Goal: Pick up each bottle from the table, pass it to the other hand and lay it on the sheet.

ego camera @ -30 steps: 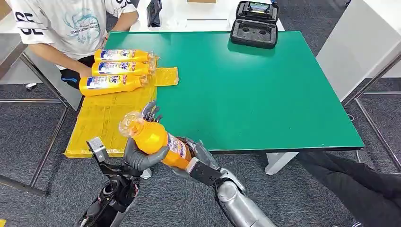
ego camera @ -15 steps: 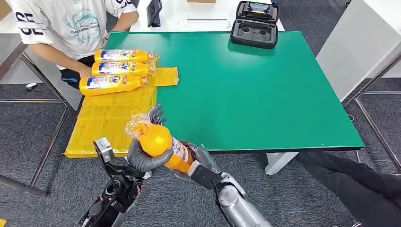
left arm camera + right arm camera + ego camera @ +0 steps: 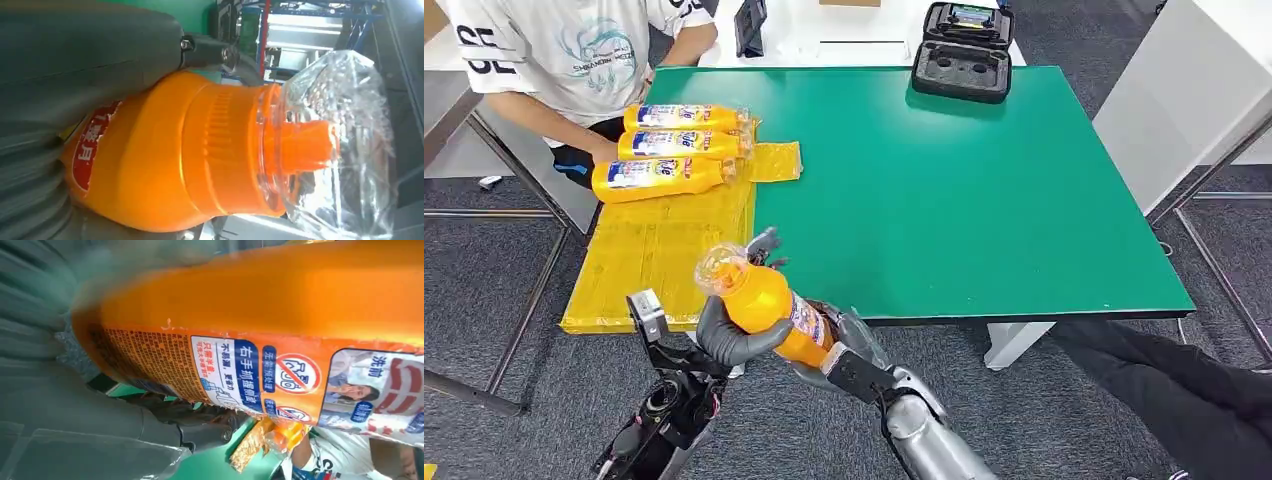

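An orange bottle (image 3: 762, 298) with a clear cap hangs tilted in front of the table's near edge, cap pointing up and towards the sheet. My left hand (image 3: 729, 340) is closing on its upper body just below the neck. My right hand (image 3: 852, 345) holds its labelled lower end. In the left wrist view the bottle (image 3: 200, 150) lies against the grey thumb (image 3: 75, 55). The label side of the bottle (image 3: 250, 315) is close up in the right wrist view. The yellow sheet (image 3: 654, 250) covers the table's left side, with three orange bottles (image 3: 659, 175) lying side by side at its far end.
A person in a white shirt (image 3: 574, 50) stands at the far left corner, a hand by the laid bottles. A black open case (image 3: 962, 52) sits at the far edge of the green table (image 3: 964, 200). A white table stands to the right.
The bottle and both hands have shifted slightly right and down. The right hand stays wrapped on it; the left, open before, is now closing. The laid bottles have not moved.
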You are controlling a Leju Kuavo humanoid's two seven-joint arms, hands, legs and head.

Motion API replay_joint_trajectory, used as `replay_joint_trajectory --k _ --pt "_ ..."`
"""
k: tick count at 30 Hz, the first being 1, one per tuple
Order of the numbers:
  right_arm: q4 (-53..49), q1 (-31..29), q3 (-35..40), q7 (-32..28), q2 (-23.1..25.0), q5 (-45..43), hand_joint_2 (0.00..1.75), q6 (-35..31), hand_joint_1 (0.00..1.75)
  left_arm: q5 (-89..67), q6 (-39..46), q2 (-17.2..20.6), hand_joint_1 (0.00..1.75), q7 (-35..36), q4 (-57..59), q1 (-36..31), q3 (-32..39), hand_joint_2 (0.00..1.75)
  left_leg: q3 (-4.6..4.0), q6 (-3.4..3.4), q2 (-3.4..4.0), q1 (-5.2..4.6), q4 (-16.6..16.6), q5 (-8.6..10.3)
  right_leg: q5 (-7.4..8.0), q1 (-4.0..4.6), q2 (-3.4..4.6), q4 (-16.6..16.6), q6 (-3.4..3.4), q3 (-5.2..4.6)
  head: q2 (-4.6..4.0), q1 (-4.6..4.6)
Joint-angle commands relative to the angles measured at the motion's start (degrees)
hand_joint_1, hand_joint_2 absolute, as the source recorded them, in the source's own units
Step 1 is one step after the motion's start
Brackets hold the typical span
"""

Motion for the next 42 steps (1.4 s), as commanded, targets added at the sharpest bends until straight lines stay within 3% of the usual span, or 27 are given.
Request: replay_joint_trajectory --k 1,18,19,20,21,22,31,42 --pt "0.0 -0.2 0.2 1.0 -0.3 1.1 1.75 0.6 1.75 0.3 -1.1 0.6 1.75 1.0 4.1 -2.3 -1.9 1.75 0.19 -0.06 -0.03 0.02 0.0 -0.07 -0.08 0.02 -0.04 0.0 -0.05 0.20 0.00 0.02" --pt "1.5 -0.7 0.0 0.9 -0.2 2.0 1.75 0.0 1.75 0.8 -1.4 0.7 1.75 1.4 2.8 -1.5 -1.1 1.75 0.23 -0.06 0.02 0.02 0.0 -0.08 -0.07 0.03 0.01 0.0 -0.05 0.24 0.00 0.00" --pt "1.0 -0.5 -0.3 0.9 -0.2 1.9 1.75 -0.2 1.40 0.8 -1.2 0.7 1.75 1.4 2.6 -1.5 -0.9 1.75 0.44 -0.10 0.03 0.04 -0.1 -0.17 -0.16 0.04 0.02 0.0 -0.08 0.43 0.00 0.02" --pt "0.3 -0.2 -1.0 1.2 0.0 1.7 1.75 -1.7 0.07 0.6 -0.7 0.7 1.75 1.6 2.2 -1.4 -0.6 1.75 0.27 -0.07 0.01 0.04 0.0 -0.11 -0.10 0.04 0.00 0.0 -0.06 0.29 0.00 0.02" --pt "-0.4 0.0 -1.4 1.4 0.1 1.4 1.75 -2.1 0.00 0.5 -0.4 0.7 1.75 1.7 1.8 -1.2 -0.2 1.75 0.19 -0.06 0.00 0.01 0.0 -0.07 -0.07 0.02 -0.01 0.0 -0.05 0.20 0.00 0.00" --pt "-1.2 0.1 -1.3 1.5 -0.1 1.3 0.00 -2.0 0.00 0.2 0.0 0.8 1.75 1.9 1.6 -1.2 -0.1 1.75 0.17 -0.06 0.01 0.01 0.0 -0.06 -0.07 0.01 0.00 0.0 -0.04 0.17 0.00 0.02" --pt "-7.9 1.9 -3.8 1.9 -0.8 -3.0 0.00 -2.0 0.00 -1.9 3.4 1.1 1.75 2.1 -0.1 -1.6 2.2 1.75 0.15 -0.06 -0.02 0.03 0.0 -0.06 -0.07 0.03 -0.03 0.0 -0.05 0.17 0.00 0.02" --pt "-7.3 1.5 -3.6 1.9 -1.0 -3.4 0.00 -1.7 0.00 -2.2 4.8 1.3 1.75 1.8 0.6 -1.7 4.0 1.75 0.27 -0.07 0.01 0.03 0.0 -0.10 -0.10 0.04 -0.01 0.0 -0.06 0.27 0.00 0.02"
